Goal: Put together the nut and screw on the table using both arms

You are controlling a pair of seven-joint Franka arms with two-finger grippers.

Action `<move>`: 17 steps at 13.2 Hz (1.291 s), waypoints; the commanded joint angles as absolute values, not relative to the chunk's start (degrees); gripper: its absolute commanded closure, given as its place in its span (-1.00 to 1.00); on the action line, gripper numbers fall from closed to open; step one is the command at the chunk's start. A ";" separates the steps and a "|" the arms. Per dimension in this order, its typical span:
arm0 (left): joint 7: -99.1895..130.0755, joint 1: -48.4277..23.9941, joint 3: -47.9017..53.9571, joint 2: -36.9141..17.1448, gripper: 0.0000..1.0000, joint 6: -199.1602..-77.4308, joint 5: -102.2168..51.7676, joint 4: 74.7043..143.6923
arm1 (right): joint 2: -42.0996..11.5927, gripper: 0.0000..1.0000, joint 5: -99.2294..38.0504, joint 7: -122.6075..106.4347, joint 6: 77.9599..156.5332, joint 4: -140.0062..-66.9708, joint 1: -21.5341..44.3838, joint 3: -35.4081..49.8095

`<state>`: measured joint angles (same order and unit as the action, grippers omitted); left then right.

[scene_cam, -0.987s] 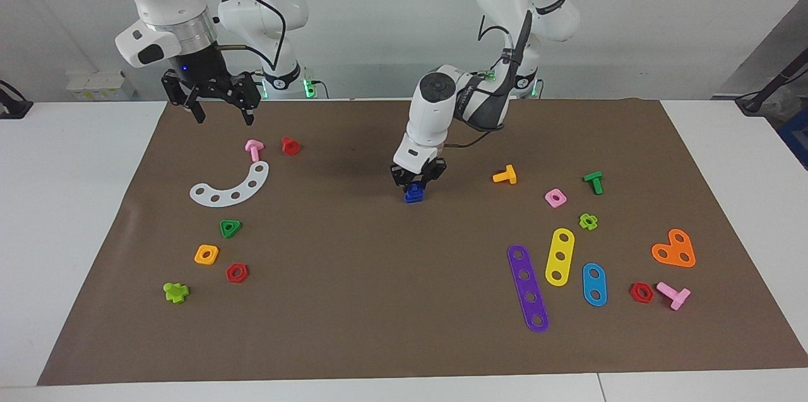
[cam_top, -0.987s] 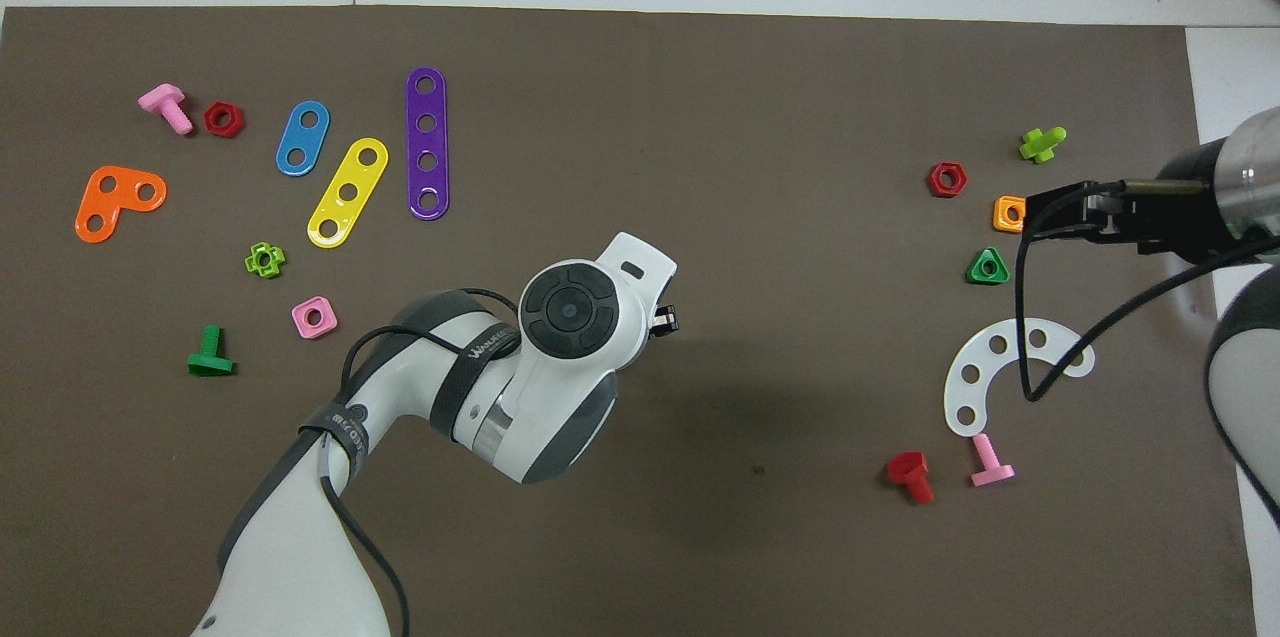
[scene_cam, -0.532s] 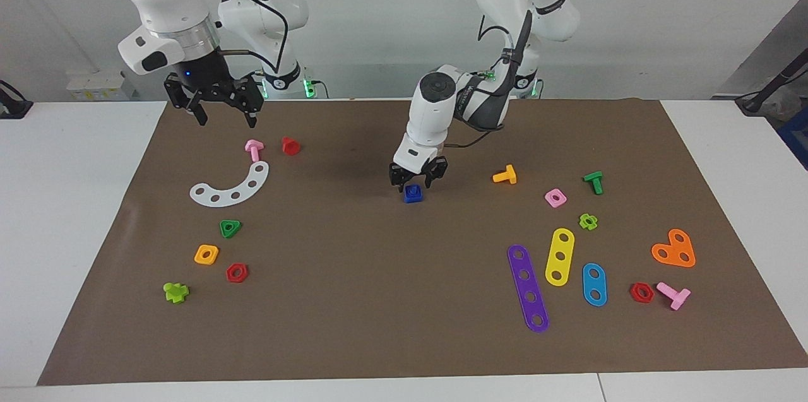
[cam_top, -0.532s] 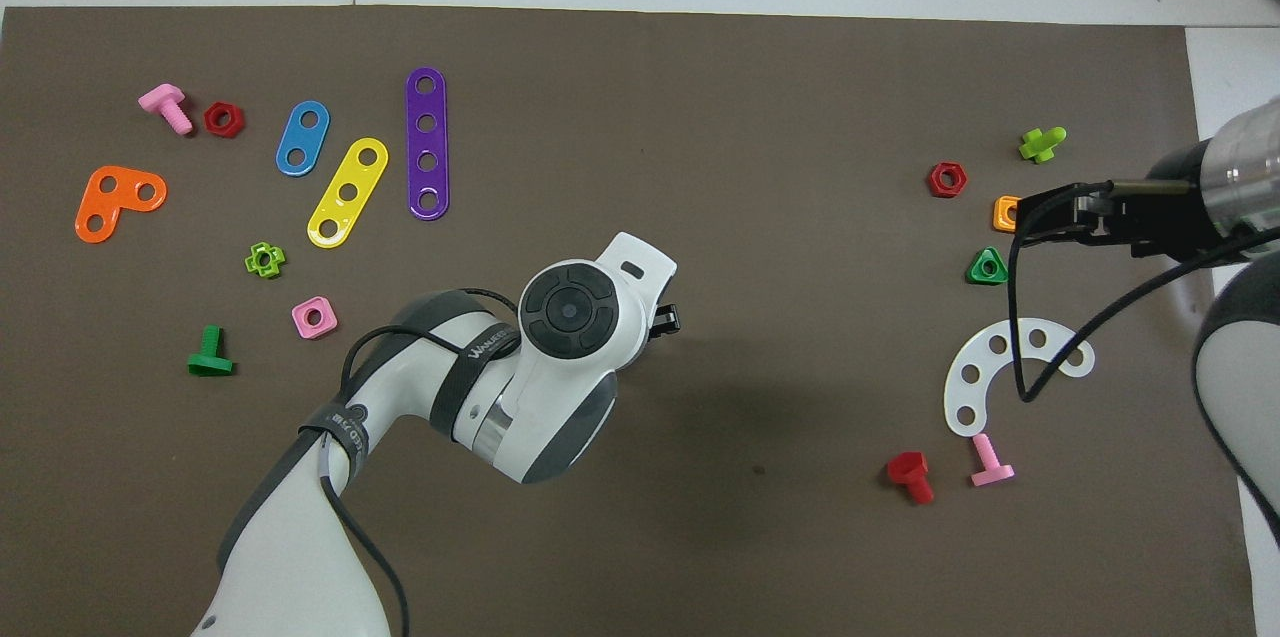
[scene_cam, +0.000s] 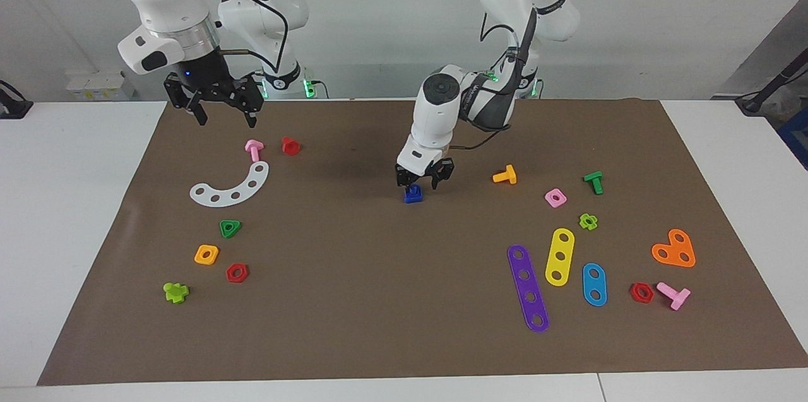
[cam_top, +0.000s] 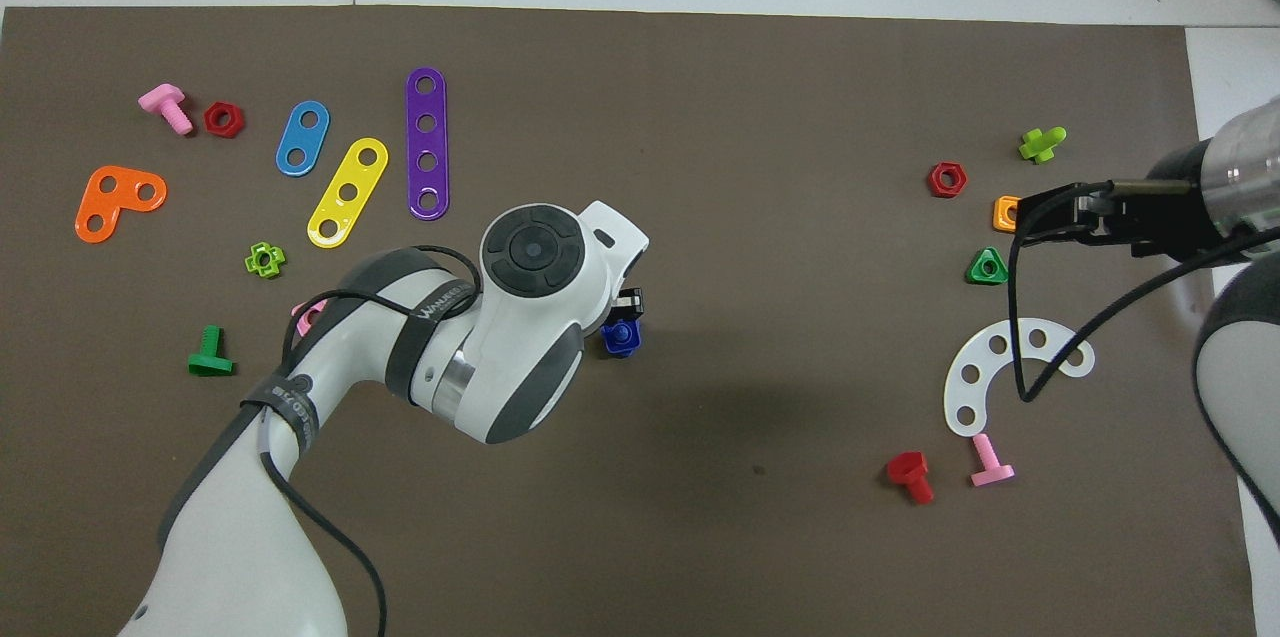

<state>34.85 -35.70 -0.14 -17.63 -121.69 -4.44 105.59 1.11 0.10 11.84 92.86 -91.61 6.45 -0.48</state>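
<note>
Facing view: the left gripper [scene_cam: 424,182] is seen with fingers spread, the nut [scene_cam: 413,196] lying on the mat just below their tips, the screw [scene_cam: 415,189] seated in it. The right gripper [scene_cam: 222,110] is held aloft, fingers spread.

You're looking at a robotics lab — two white arms [scene_cam: 442,118] bolted at the edge of a white table [scene_cam: 69,200], a brown mat [scene_cam: 379,301] spread with bright plastic toy parts, bare grey walls, and cables trailing off — no home furnishings.
</note>
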 commanded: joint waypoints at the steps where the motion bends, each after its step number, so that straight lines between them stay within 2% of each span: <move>1: 30.25 -32.79 0.09 -13.38 -0.24 -115.42 -3.78 105.73 | 1.14 -1.00 -1.49 10.54 91.76 -90.97 6.59 -0.26; 4: 23.05 -28.84 0.09 -9.77 -0.23 -108.92 -3.87 106.52 | 1.41 -1.00 -0.88 9.93 91.85 -91.14 6.59 -0.26; 5: 20.68 -27.78 0.09 -8.36 -0.15 -107.16 -4.13 106.96 | 1.67 -1.00 -0.62 9.93 91.85 -91.40 6.59 -0.26; 7: 16.28 -24.62 -0.09 -4.59 -0.13 -102.86 -4.13 108.97 | 2.37 -0.99 -0.09 9.67 92.02 -92.46 6.07 -0.35; 9: 12.42 -20.59 -0.09 -1.33 0.03 -98.89 -4.13 110.04 | 2.81 -0.95 0.61 6.70 91.93 -92.90 5.80 -0.44; 13: 10.01 -13.63 -0.35 8.15 0.07 -98.26 -4.04 114.95 | 2.99 -0.88 1.05 4.04 92.02 -93.69 4.22 -0.44; 15: 10.55 -11.01 -0.53 9.14 0.00 -97.65 -2.47 112.52 | 3.25 -0.88 2.55 4.04 91.85 -93.78 4.22 -0.44; 16: 10.46 -9.07 -0.53 9.23 -0.18 -96.60 -2.29 109.98 | 3.25 -0.88 2.55 4.13 91.67 -93.78 4.22 -0.35; 17: 10.37 -8.79 -0.61 8.79 -0.49 -95.11 -1.94 107.08 | 3.25 -0.90 2.55 4.30 91.67 -93.78 4.22 -0.35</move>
